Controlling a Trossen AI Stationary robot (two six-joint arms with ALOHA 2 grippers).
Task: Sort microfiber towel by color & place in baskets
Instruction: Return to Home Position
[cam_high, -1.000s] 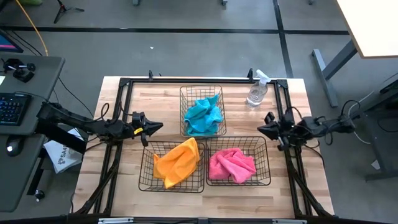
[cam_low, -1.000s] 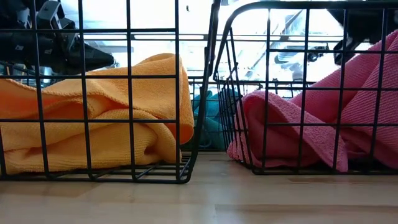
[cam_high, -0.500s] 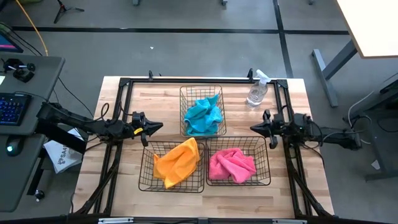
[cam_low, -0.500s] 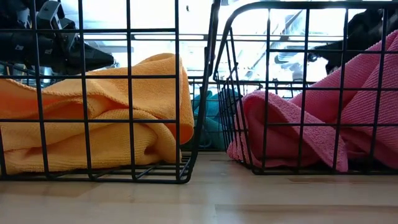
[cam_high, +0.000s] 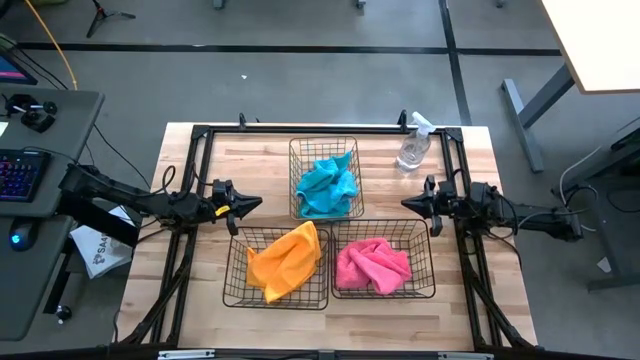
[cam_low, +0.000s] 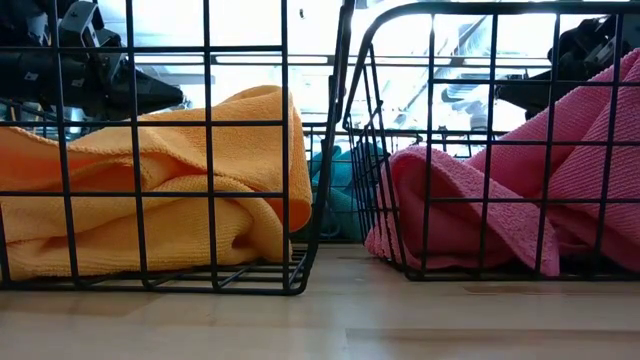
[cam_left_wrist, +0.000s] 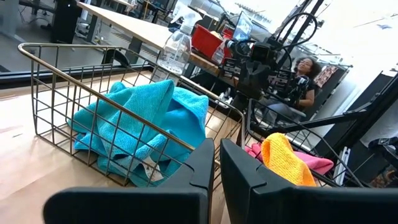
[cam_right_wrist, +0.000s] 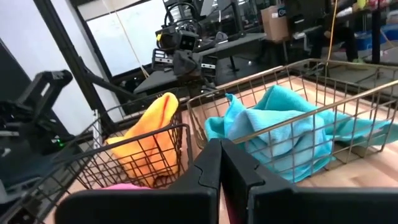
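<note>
Three dark wire baskets stand on the wooden table. The far basket (cam_high: 325, 178) holds a blue towel (cam_high: 328, 186). The near left basket (cam_high: 277, 267) holds an orange towel (cam_high: 285, 260), one corner draped over its rim. The near right basket (cam_high: 383, 260) holds a pink towel (cam_high: 373, 265). My left gripper (cam_high: 255, 204) hovers left of the baskets, shut and holding nothing; its fingers (cam_left_wrist: 216, 163) point at the blue towel (cam_left_wrist: 140, 130). My right gripper (cam_high: 408, 203) hovers right of the baskets, shut and holding nothing (cam_right_wrist: 219, 163).
A clear spray bottle (cam_high: 412, 147) stands at the table's far right, behind my right gripper. A black frame (cam_high: 320, 130) runs around the table's edges. Bare wood lies at the table's near edge and along both sides. A person (cam_left_wrist: 305, 74) sits beyond the table.
My right arm has stretched out toward the table's left, carrying its gripper a short way toward the baskets; it stays shut. The left arm and the towels have kept still.
</note>
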